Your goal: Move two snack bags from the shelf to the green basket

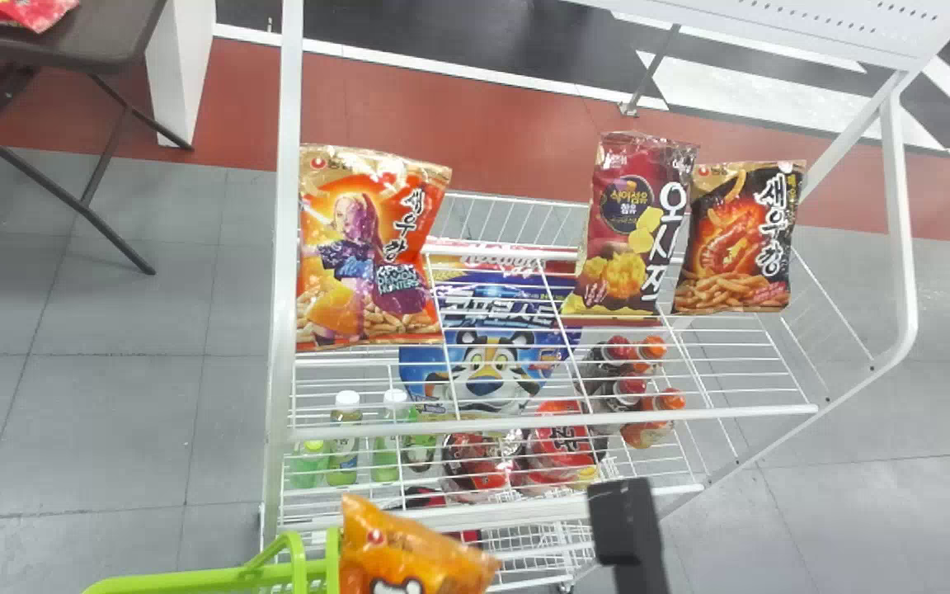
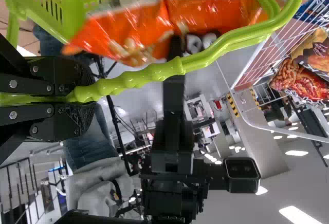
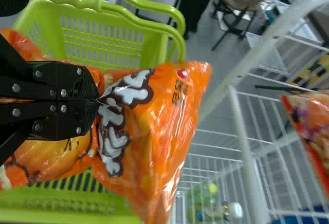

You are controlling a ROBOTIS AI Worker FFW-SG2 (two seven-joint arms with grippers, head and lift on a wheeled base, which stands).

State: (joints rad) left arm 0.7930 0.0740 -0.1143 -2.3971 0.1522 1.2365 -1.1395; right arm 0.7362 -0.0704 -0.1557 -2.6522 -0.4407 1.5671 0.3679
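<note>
Right end effector (image 3: 97, 101) is clenched on an orange snack bag (image 3: 154, 126), pinching it firmly, with orange wrapping on both sides of the grip. The bag hangs over the green basket (image 3: 103, 21), and one end sticks out past the rim towards the white wire shelf (image 1: 279, 371). A black part of the right arm (image 1: 623, 520) comes in at the lower edge of the head view, to the right of the bag.

Left end effector (image 2: 90, 82) is closed round the basket's handle (image 2: 221, 49).

Up on the shelf's top level, three more bags stand tilted: a red-orange one (image 1: 372, 247) at the left, a maroon one (image 1: 627, 231) further right, and a black-and-red one (image 1: 743, 239) just beside that. Lower down are a blue cereal bag (image 1: 487, 363), bottles with white caps (image 1: 345, 454), red packs (image 1: 557, 445) and bottles with orange caps (image 1: 648, 429). Off to the left, a dark table (image 1: 104, 41) bears a red packet (image 1: 13, 10).
</note>
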